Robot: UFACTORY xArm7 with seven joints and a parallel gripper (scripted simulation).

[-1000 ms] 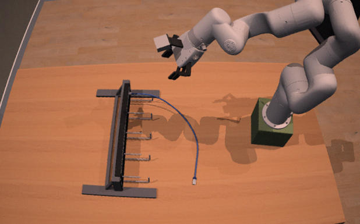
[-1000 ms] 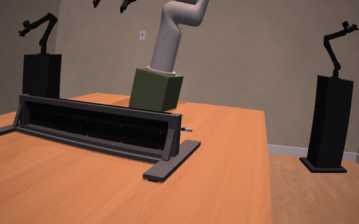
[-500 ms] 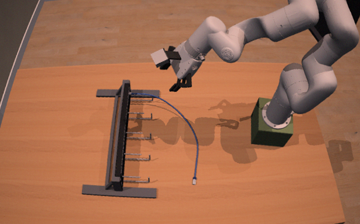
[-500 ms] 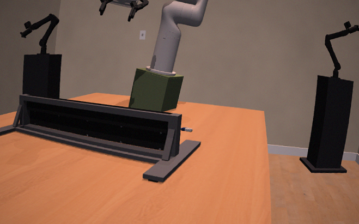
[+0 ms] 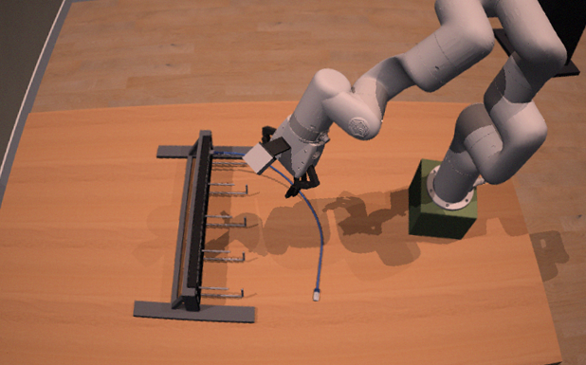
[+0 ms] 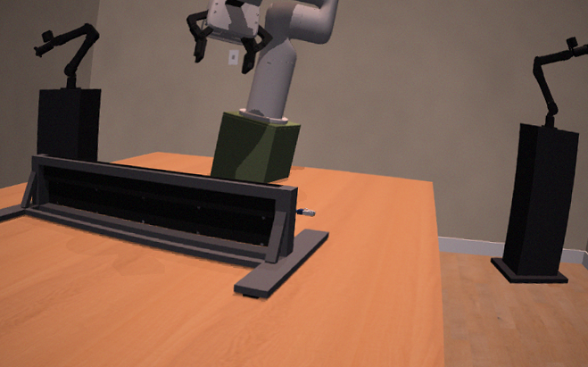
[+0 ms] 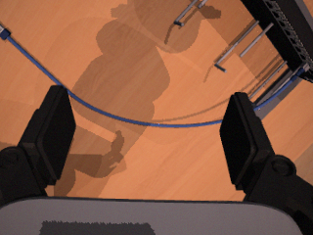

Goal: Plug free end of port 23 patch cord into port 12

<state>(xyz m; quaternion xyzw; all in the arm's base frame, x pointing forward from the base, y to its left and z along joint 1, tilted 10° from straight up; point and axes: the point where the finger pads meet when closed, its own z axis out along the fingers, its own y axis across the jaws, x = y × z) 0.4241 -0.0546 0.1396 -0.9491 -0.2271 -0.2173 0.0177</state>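
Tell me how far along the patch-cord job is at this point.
Already in place: one end of the blue cord is at the rack. In hand: nothing; the pincer is open above the cord. Left: grasping the free plug, which lies away from the rack, latching it into port 12, releasing and withdrawing.

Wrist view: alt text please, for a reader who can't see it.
Open gripper above a blue patch cord that curves across the frame over a wooden table. The cord runs to the black rack at upper right; its other end reaches the left edge.
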